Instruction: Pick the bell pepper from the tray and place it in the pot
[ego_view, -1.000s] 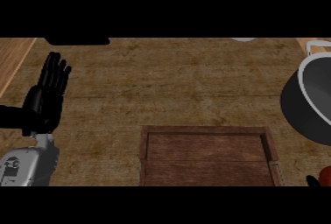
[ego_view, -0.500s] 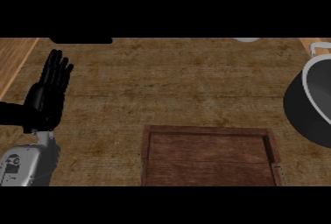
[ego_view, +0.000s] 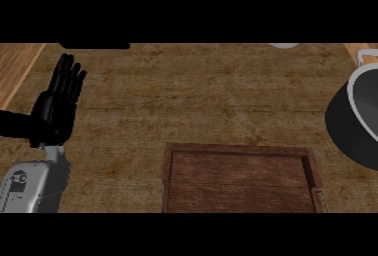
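Presently, the head view shows one robot hand only: the left robot hand (ego_view: 57, 102), black, at the end of a grey forearm (ego_view: 33, 186) that enters from the lower left edge. Its fingers are straight and point up the view, close together, with the thumb out to the left side. It holds nothing and touches nothing. It stands at rest near the left edge, over the brown, mottled desk (ego_view: 199, 95).

To the right of this robot hand and lower in the view lies the rectangular dark wooden tray (ego_view: 240, 150) with a raised rim. Its near end is cut off by the lower edge. The visible floor of the tray carries no object. The tray is well apart from the robot hand, with bare desk between them.

Far to the right of the robot hand, at the right edge, stands the round dark grey metal pot (ego_view: 348, 125) with a pale rim. Only its left part is in view; the inside that shows is dark, and no contents can be made out.

The bell pepper does not show anywhere in this view, so its place cannot be told. The right robot hand is likewise out of view.

A strip of lighter wooden surface (ego_view: 16, 65) runs along the upper left corner, beyond the robot hand.
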